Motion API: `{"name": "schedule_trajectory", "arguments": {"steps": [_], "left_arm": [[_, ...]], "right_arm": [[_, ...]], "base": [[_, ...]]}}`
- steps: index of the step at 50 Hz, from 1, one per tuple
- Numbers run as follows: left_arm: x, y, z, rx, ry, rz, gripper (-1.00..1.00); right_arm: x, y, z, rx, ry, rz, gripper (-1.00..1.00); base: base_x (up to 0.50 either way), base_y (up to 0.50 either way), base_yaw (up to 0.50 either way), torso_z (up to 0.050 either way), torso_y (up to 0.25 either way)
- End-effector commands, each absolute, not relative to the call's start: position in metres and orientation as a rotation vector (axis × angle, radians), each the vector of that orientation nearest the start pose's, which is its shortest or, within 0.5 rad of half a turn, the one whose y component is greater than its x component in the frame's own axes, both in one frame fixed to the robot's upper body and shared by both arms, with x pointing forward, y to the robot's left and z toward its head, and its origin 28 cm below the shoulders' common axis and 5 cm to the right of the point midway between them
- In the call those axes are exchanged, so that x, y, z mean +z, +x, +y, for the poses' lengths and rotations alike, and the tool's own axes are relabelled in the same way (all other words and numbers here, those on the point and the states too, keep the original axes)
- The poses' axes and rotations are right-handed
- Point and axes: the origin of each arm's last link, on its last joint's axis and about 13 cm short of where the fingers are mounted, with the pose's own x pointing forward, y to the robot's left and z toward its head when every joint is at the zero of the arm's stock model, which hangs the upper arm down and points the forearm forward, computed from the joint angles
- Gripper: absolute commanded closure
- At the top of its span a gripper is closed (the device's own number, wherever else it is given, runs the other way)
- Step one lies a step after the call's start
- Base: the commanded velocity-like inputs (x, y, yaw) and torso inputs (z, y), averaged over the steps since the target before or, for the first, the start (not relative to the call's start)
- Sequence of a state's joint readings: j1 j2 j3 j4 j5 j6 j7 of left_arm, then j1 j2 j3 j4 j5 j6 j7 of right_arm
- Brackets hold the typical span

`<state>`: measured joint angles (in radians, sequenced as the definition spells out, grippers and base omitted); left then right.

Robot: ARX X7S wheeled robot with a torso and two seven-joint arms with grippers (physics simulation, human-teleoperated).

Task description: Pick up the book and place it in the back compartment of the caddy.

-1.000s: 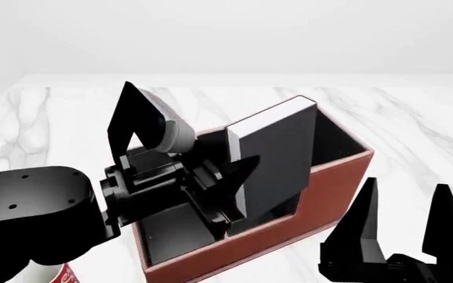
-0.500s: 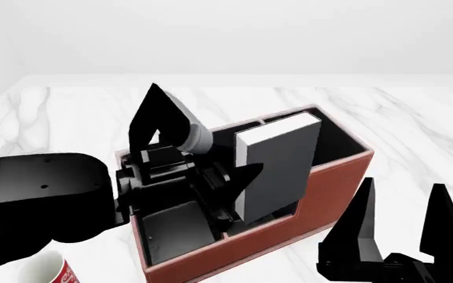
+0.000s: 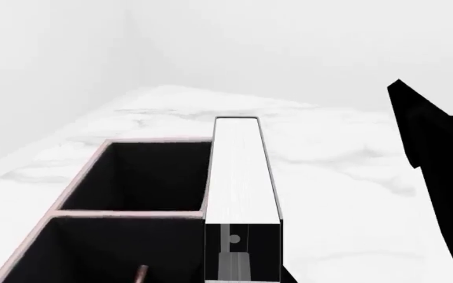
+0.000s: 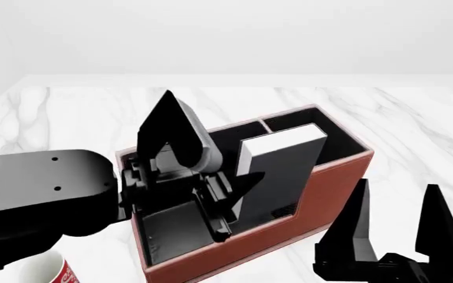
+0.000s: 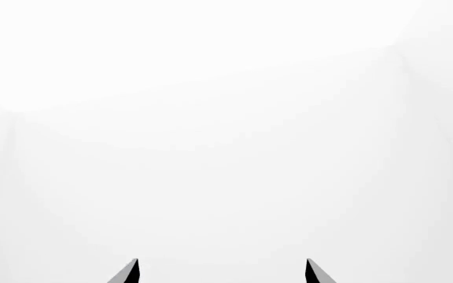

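Reddish-brown leather-look caddy [image 4: 332, 177], black-lined, pale along the rim. Black-covered book [image 4: 278, 177] with white page edges, seen as a white strip between black boards in the left wrist view [image 3: 240, 171]. White marble tabletop [image 4: 415, 118] veined in soft grey. Red-and-white patterned mug [image 4: 49, 272] at 8 o'clock from the caddy. Matte black left gripper [image 4: 210, 177] with a grey barrel behind; black right gripper [image 4: 396, 227] at 4 o'clock, its two fingertips dark against plain white in the right wrist view [image 5: 220, 272].

Matte black arms, pointed claws
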<state>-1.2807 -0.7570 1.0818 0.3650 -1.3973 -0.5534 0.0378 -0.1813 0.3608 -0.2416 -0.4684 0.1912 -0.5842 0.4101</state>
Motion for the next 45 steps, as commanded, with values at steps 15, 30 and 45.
{"name": "schedule_trajectory", "arguments": {"steps": [15,30,45], "left_arm": [[0.251,0.282,0.196,-1.121,0.177,0.025,1.0],[0.243,0.3,0.194,-1.157,0.184,0.002,1.0],[0.227,0.308,0.193,-1.149,0.167,0.037,1.0]], "right_arm": [[0.11,0.156,-0.104,-0.011,0.164,-0.765,-1.0],[0.11,0.157,-0.105,-0.01,0.164,-0.763,-1.0],[0.109,0.157,-0.105,-0.012,0.16,-0.76,-1.0]], "base": [[0.0,0.0,0.0,0.001,0.001],[0.0,0.0,0.0,0.0,0.001],[0.0,0.0,0.0,0.001,0.001]]}}
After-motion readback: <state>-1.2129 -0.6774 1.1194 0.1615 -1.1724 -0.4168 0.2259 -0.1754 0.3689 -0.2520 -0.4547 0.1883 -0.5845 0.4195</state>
